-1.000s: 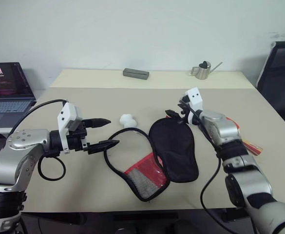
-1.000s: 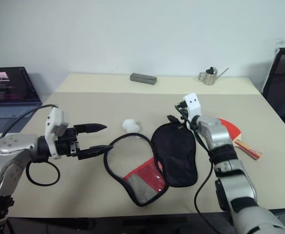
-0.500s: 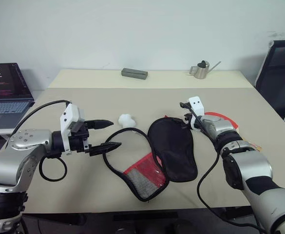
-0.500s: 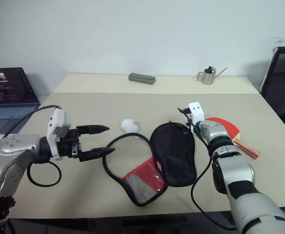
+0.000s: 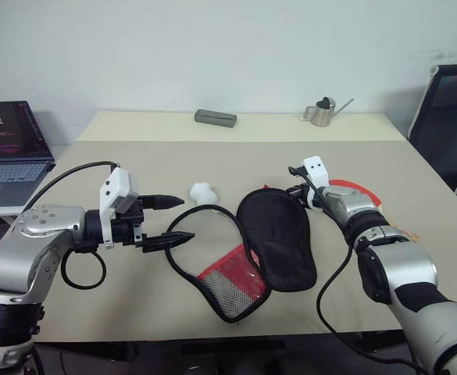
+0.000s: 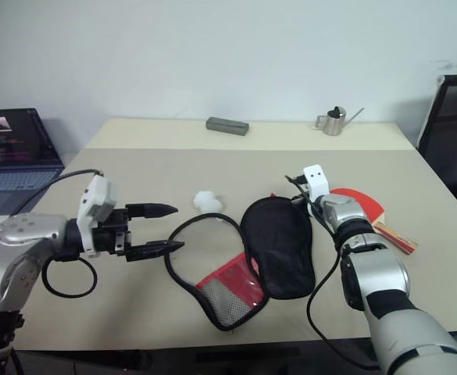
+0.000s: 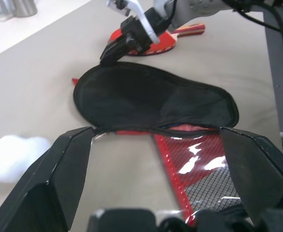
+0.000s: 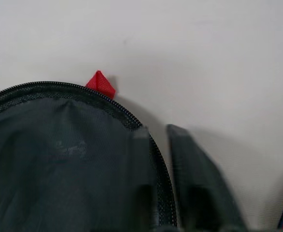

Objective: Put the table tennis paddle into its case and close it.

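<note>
Case point(image 5: 279, 238) is lying unzipped on the worktop point(image 5: 95, 160), black flap thrown open and the red mesh half point(image 5: 232, 281) beside it on my left. I've got the right gripper point(image 5: 300, 193) down at the flap's far rim, jaws closed on the zipper edge from what the right wrist view shows; looks like a pinch on the fabric, though I can't confirm it's firm. Reason for that grip, as I read it: hold the flap in place so the mouth stays open for loading. Paddle point(image 5: 351, 190) is still out, flat on the worktop just right of the case, red face partly behind my right wrist, handle pointing away from the case. Left gripper point(image 5: 168, 219) hovers just left of the case's open zip loop, jaws wide open, holding nothing, lined up to steady that side. White lump point(image 5: 202, 192) sits just beyond the case, clear of both.
</note>
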